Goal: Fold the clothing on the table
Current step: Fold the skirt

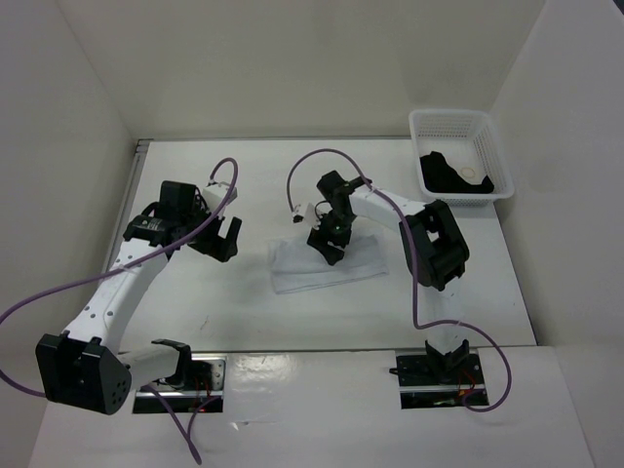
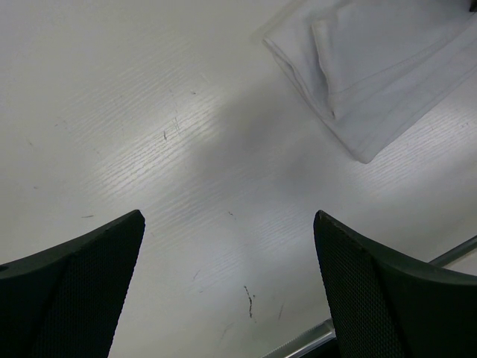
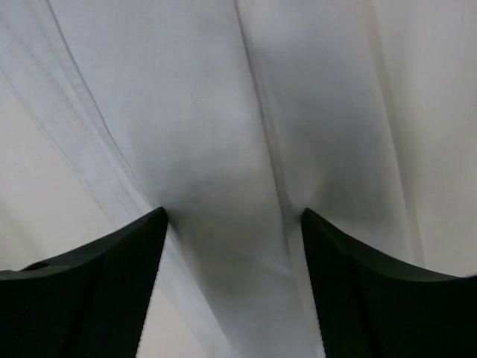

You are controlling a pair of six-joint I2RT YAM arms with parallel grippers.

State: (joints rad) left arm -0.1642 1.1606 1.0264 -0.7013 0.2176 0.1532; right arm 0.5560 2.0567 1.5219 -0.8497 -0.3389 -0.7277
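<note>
At table (image 1: 244, 312) centre | clothing (image 1: 292, 273) is laid part-folded | right gripper (image 3: 232, 216) is spread, tips pressed into it | left gripper (image 2: 229, 224) is spread, well apart | risk: only the top layer may be pinched, fold dragged askew.

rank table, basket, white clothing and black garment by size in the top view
1. table
2. basket and white clothing, about alike; the right gripper covers part of the clothing
3. black garment

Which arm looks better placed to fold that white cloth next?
Right. The right claw sits on the clothing, jaws apart around a fabric ridge. The left claw hangs open over the table, apart from it.
</note>
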